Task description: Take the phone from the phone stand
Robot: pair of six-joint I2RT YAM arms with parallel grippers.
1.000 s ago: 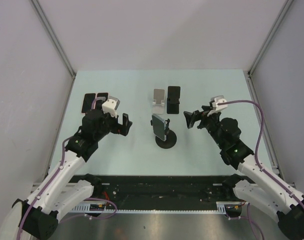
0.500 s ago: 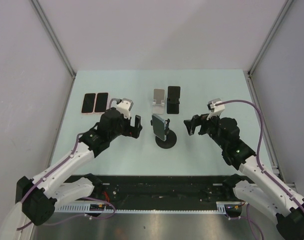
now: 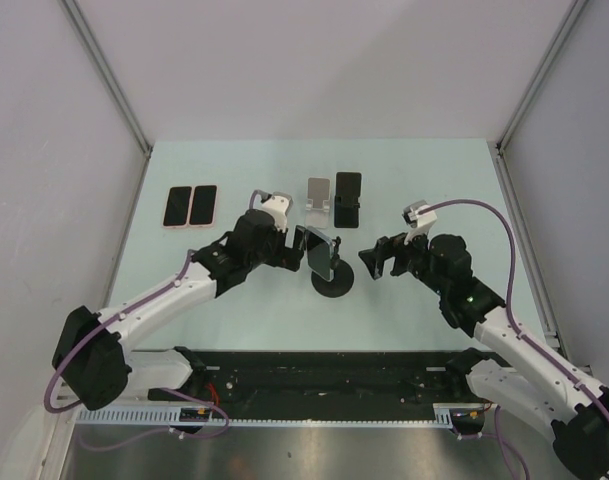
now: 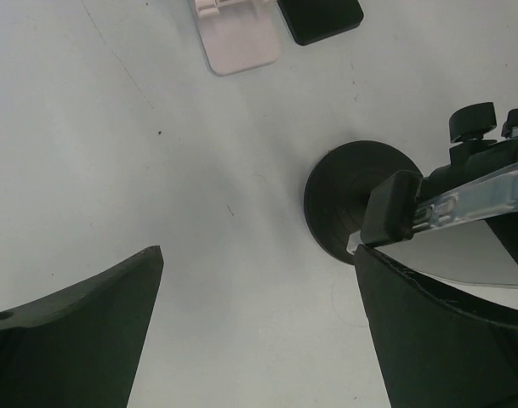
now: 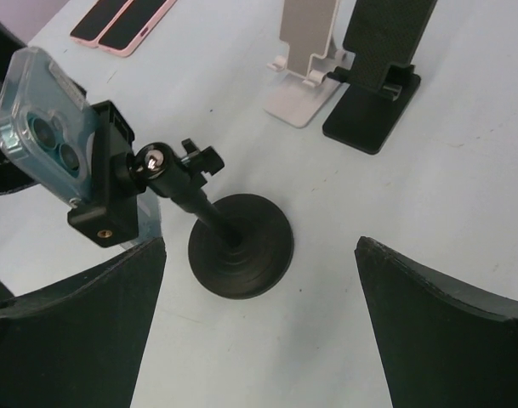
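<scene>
The phone [image 3: 320, 252], in a clear case, is clamped upright in a black stand with a round base [image 3: 332, 283] at the table's middle. My left gripper [image 3: 295, 246] is open just left of the phone; in the left wrist view [image 4: 259, 255] the phone's edge [image 4: 488, 191] and the clamp [image 4: 392, 208] lie just beyond its right finger [image 4: 446, 340]. My right gripper [image 3: 374, 262] is open and empty just right of the stand. In the right wrist view [image 5: 260, 246] it faces the stand's base [image 5: 240, 245], with the phone's camera side [image 5: 39, 127] at upper left.
Two flat phones [image 3: 191, 205] lie at the back left. A white stand [image 3: 319, 201] and a black stand [image 3: 348, 199] sit just behind the clamped phone; both also show in the right wrist view, white stand [image 5: 308, 59], black stand [image 5: 378, 72].
My left gripper has moved right, from near the two flat phones up to the clamped phone. My right gripper has moved left toward the stand's base. Both stay open.
</scene>
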